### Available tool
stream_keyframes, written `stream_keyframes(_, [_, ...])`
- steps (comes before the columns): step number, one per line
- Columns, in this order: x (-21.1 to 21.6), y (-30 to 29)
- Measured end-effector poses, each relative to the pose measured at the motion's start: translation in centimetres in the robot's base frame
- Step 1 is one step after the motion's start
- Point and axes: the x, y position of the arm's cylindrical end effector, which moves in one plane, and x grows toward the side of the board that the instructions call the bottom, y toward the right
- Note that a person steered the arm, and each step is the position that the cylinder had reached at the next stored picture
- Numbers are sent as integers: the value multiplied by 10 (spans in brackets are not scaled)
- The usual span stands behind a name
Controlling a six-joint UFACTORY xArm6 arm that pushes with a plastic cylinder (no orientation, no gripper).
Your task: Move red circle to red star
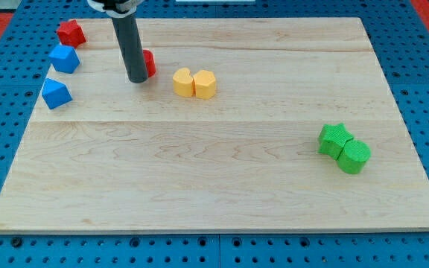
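Claw: none on this rig, so nothing held; tip (138,79) down on bench (222,193), upper left of frame, touching red circle (149,62), mostly hidden behind rod. Red star (71,33) further up-left, well apart. Push not yet finished; leftward shove remaining, probably.

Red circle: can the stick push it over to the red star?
Probably not yet. My tip sits on the view's left of the red circle, the same side as the red star. It should go around to the circle's right first.
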Motion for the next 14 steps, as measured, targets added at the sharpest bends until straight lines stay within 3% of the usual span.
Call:
stream_keyframes(2, [-39,40])
stream_keyframes(6, [-96,36])
stream_keyframes(10, [-100,-71])
stream_keyframes(14, [-61,-96])
